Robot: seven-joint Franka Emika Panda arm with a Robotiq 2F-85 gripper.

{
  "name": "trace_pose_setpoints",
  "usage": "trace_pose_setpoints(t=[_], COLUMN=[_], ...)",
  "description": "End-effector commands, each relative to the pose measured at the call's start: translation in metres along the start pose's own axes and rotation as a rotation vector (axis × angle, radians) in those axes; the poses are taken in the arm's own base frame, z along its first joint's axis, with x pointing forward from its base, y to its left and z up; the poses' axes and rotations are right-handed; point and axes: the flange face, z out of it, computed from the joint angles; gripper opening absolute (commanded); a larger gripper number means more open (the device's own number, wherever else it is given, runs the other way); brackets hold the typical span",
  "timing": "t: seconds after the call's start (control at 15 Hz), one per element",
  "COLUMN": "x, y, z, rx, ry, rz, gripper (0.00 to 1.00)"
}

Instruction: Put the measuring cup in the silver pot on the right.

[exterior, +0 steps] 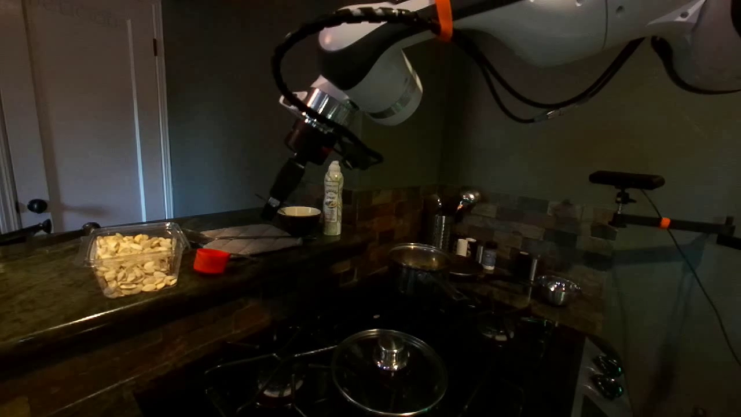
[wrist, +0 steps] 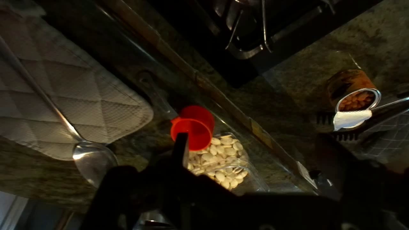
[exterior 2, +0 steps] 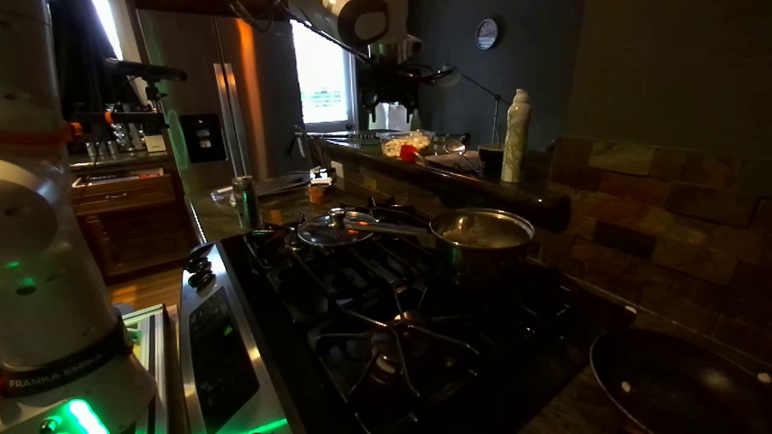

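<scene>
The red measuring cup (exterior: 211,262) sits on the raised counter beside the clear tub, in both exterior views (exterior 2: 408,153). In the wrist view the cup (wrist: 204,116) opens toward the camera, its handle pointing to the upper left. My gripper (exterior: 271,207) is above the counter, apart from the cup. Its two fingers are spread with nothing between them in an exterior view (exterior 2: 393,116) and the wrist view (wrist: 254,139). One fingertip overlaps the cup in the wrist view. The silver pot (exterior: 414,280) stands lidless on the stove, also in an exterior view (exterior 2: 479,256).
A clear tub of pale food (exterior: 136,263), a grey pot holder (exterior: 249,240), a metal spoon (wrist: 94,159), a dark bowl (exterior: 300,221) and a tall spray bottle (exterior: 333,200) stand on the counter. A knobbed glass lid (exterior: 389,382) and frying pan (exterior 2: 681,386) are lower down.
</scene>
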Motion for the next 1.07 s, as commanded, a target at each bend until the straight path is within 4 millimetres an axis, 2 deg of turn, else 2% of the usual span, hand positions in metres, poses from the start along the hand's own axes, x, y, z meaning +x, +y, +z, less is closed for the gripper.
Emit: trace_pose_setpoints(t=[0.0, 0.2, 0.47, 0.67, 0.73, 0.87, 0.93, 1.0], x=[0.030, 0.037, 0.045, 0.050, 0.052, 0.053, 0.053, 0.053], y=[0.000, 0.008, 0.012, 0.016, 0.017, 0.018, 0.019, 0.020], z=[0.045, 0.072, 0.095, 0.105, 0.107, 0.113, 0.115, 0.117], rx=[-0.015, -0.025, 0.005, 0.018, 0.024, 0.035, 0.037, 0.035], ry=[-0.008, -0.031, -0.031, -0.020, -0.024, -0.029, -0.029, -0.031], rz=[-0.130, -0.180, -0.217, -0.235, -0.240, -0.240, -0.238, -0.237], gripper=[1.00, 1.00, 1.00, 0.92, 0.82, 0.81, 0.76, 0.81])
